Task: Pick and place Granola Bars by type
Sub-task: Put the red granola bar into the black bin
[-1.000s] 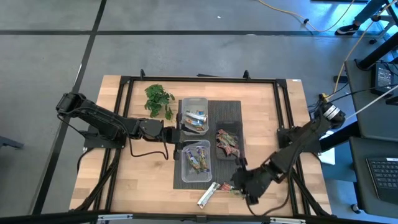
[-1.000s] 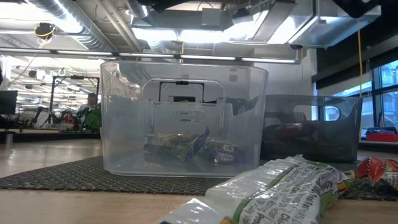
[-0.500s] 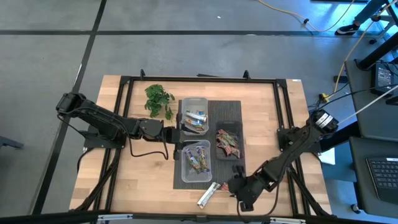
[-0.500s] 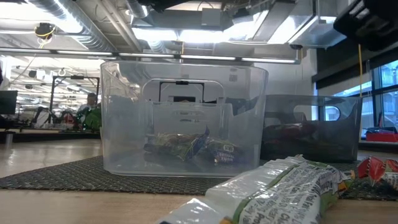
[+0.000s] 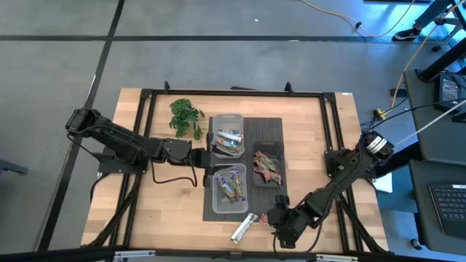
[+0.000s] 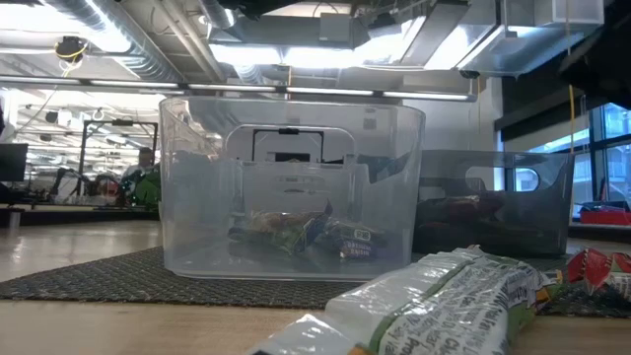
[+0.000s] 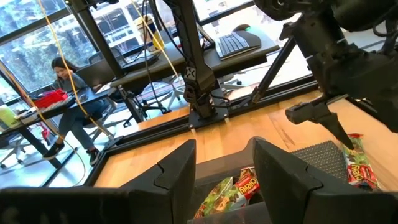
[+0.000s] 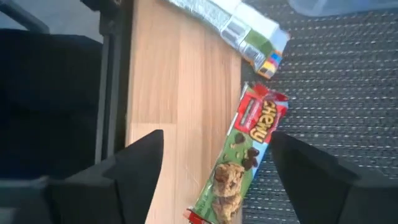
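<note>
A red-green granola bar (image 8: 244,158) lies flat across the near edge of the dark mat (image 8: 323,81), part of it on the wood. My right gripper (image 8: 217,142) is open above it, one finger on each side of the bar and neither touching it; in the high view it (image 5: 277,217) stands near the table's near edge. A silver bar (image 5: 244,227) lies on the wood just to its left. My left gripper (image 5: 206,154) waits open between the tubs, pointing level over the dark tub (image 7: 233,186) of red-green bars.
On the mat (image 5: 262,127) stand three tubs: a clear far one (image 5: 226,135), a clear near one (image 5: 230,188) holding blue bars, and a dark one (image 5: 267,166). A leafy sprig (image 5: 186,116) lies far left. The black frame rail (image 5: 233,93) rims the table.
My right gripper has come down and a little toward the table's near-left, ending over the red-green bar; in the low view its dark shape has sunk at the upper right. The bars and tubs have stayed where they were.
</note>
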Controlling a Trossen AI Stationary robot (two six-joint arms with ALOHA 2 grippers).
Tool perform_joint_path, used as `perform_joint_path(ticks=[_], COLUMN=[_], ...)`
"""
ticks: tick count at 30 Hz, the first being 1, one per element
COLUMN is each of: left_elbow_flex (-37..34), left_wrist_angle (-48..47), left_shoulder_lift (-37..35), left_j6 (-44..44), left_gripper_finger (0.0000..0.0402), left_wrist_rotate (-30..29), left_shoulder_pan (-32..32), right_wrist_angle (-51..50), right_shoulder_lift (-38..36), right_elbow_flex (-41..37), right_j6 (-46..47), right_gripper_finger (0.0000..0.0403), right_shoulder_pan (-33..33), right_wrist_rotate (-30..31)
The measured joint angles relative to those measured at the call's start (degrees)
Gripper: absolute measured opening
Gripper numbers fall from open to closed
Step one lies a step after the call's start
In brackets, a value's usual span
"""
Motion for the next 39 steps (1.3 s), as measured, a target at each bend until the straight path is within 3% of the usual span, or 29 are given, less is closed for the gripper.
perform_joint_path(ticks=[14,23,39], left_elbow_flex=[0.0,0.0,0.0], left_wrist_angle=[0.0,0.0,0.0], left_shoulder_lift=[0.0,0.0,0.0], left_j6=[0.0,0.0,0.0], left_gripper_finger=[0.0153,0.0151,0.0148], left_wrist_rotate=[0.0,0.0,0.0], left_shoulder_pan=[0.0,0.0,0.0], right_wrist_angle=[-3.0,-2.3,-3.3], right_shoulder_lift=[5.0,8.5,8.5], right_elbow_flex=[0.0,0.1,0.1], right_j6=[0.1,1.3,1.2], right_gripper_finger=[0.0303,0.0298,0.0156], right_shoulder_pan=[0.0,0.0,-0.1], right_wrist_rotate=[2.2,0.0,0.1])
